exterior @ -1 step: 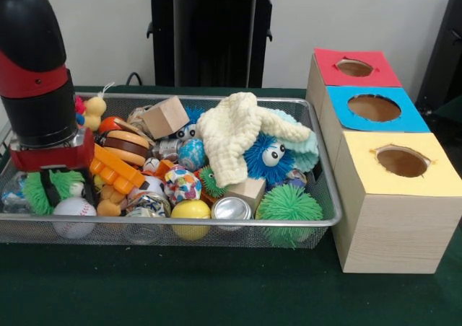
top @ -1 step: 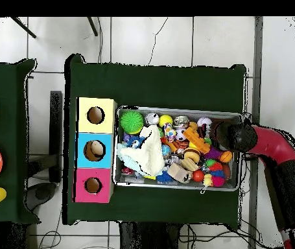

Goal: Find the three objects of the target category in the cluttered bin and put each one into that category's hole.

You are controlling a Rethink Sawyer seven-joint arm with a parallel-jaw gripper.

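Now the tool is low in one end of the bin — the holes sit past the other end.

Largest first: the green worktop (exterior @ -1 step: 216, 290) carries the wire bin (exterior @ -1 step: 321, 218) and, just beside it, three boxes with holes — yellow (exterior @ -1 step: 361, 164), blue (exterior @ -1 step: 339, 99), red (exterior @ -1 step: 328, 63) — their insides visibly tan. The bin is heaped: a cream cloth (exterior @ -1 step: 231, 135), spiky green ball (exterior @ -1 step: 289, 205), wooden block (exterior @ -1 step: 166, 115), yellow ball (exterior @ -1 step: 190, 210), baseball (exterior @ -1 step: 73, 209). The tool (exterior @ -1 step: 50, 189) hangs over the baseball and a green spiky toy; whether it grips anything, I cannot tell. Target category is unclear, so any pick must cross the bin's length.
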